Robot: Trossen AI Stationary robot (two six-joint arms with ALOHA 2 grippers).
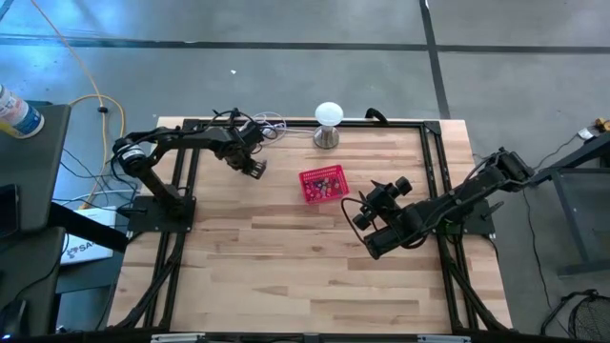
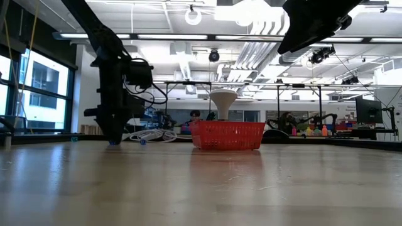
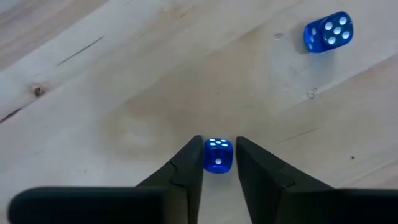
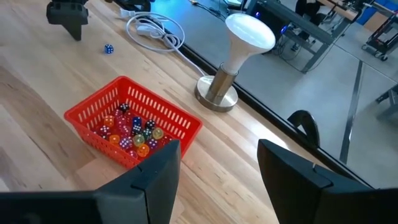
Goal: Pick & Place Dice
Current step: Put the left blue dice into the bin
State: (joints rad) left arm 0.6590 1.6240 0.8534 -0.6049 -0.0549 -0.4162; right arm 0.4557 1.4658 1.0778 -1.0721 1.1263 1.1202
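Observation:
My left gripper (image 3: 219, 163) points down at the wooden table (image 1: 286, 267) near its far left, left of the red mesh basket (image 1: 323, 184), and is closing on a small blue die (image 3: 217, 155). A second blue die (image 3: 328, 31) lies loose on the table close by. Several dice in mixed colours (image 4: 134, 134) lie in the basket. My right gripper (image 4: 217, 168) hovers open above the table to the right of the basket and holds nothing. My left gripper is about to pinch the blue die's two opposite side faces (image 3: 207, 157) between its two fingertips. The fingers come from above, pointing down. The die sits level with its underside on the table.
A white ball-shaped lamp (image 1: 328, 124) on a metal base stands at the far edge behind the basket. White cable (image 4: 155, 31) lies coiled at the far edge near the left arm. Bare wood stretches across the near half of the table.

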